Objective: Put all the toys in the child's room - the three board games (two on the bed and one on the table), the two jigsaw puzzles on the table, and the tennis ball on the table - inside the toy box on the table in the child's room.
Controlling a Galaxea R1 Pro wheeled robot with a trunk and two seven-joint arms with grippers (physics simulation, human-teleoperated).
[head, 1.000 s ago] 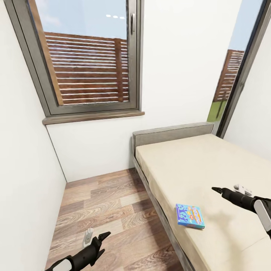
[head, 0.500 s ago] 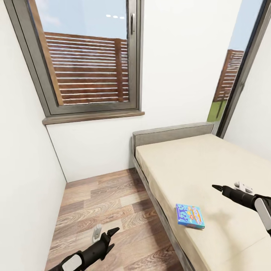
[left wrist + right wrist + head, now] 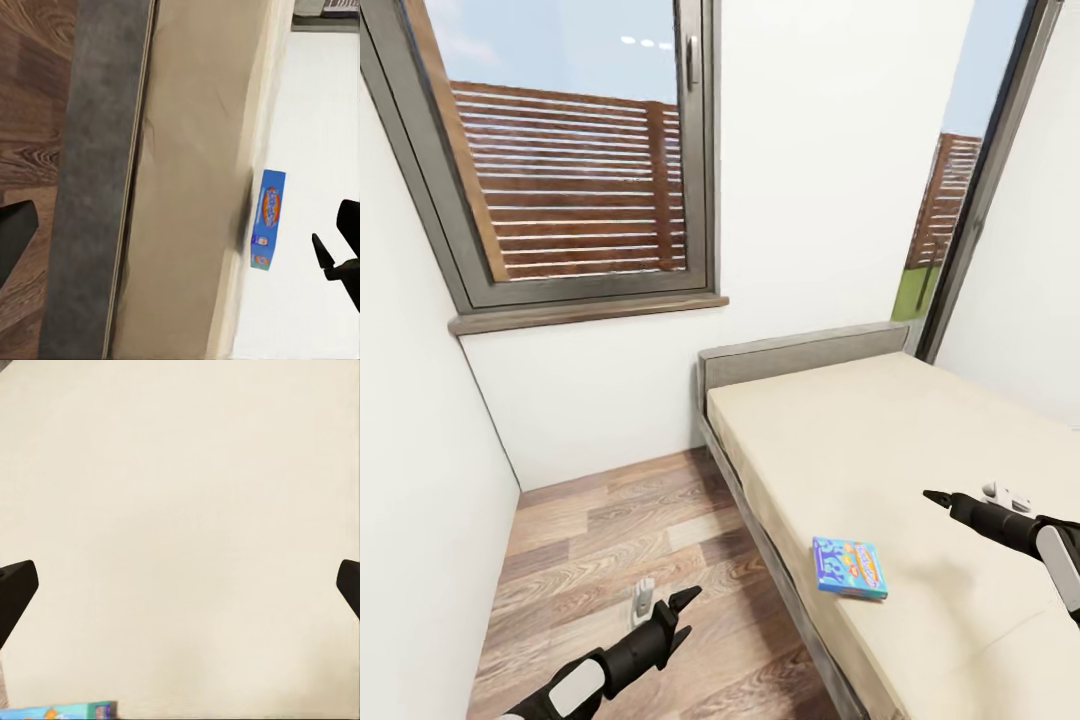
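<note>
This is a bedroom in a home, rendered in simulation. A low bed [image 3: 920,440] with a plain beige mattress, dark grey frame and low headboard [image 3: 805,352] stands against a white wall. The floor [image 3: 610,560] is wood plank. A tall dark-framed window [image 3: 560,160] with a brown sill looks onto a slatted wooden fence and blue sky, and a second window [image 3: 950,200] shows grass outside. A small blue board game [image 3: 849,568] lies on the mattress.

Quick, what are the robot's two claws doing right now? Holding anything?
Left gripper: open, holding nothing, above the floor.
Right gripper: open, holding nothing, over the bed.
</note>
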